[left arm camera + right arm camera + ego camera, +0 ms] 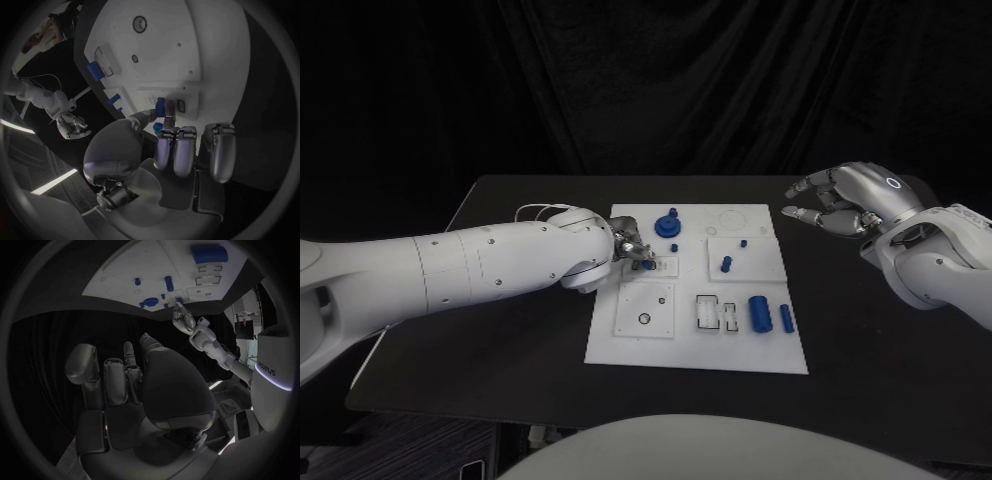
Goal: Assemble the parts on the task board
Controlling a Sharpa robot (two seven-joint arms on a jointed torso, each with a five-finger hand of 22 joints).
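Evidently a placing step is under way: the left hand (626, 248) reaches over the task board (701, 352) from its left edge, fingers pinched on a small blue part (649, 265) right above a square panel in the board's left column. In the left wrist view the same part (160, 106) sits between thumb and a fingertip (167, 120), touching or nearly touching the board beside a small dark slot; whether it is already seated I cannot tell. My guess is the next move calls for lining the piece up with its hole, pressing it straight down, then letting go without tipping it.

The right hand (845, 200) hovers off the board's far right corner, well apart from it, fingers curled loosely with gaps between them and nothing in them.

Counting blue pieces on the board besides the held one: one gear-like disc with a stub (666, 225) at the far left, one tiny peg (675, 247) just near of it, one small peg (743, 243) and one short pin (727, 264) in the middle right, one fat cylinder (759, 312) and one slim rod (788, 318) at the near right. Six loose, seven in all, on one board.
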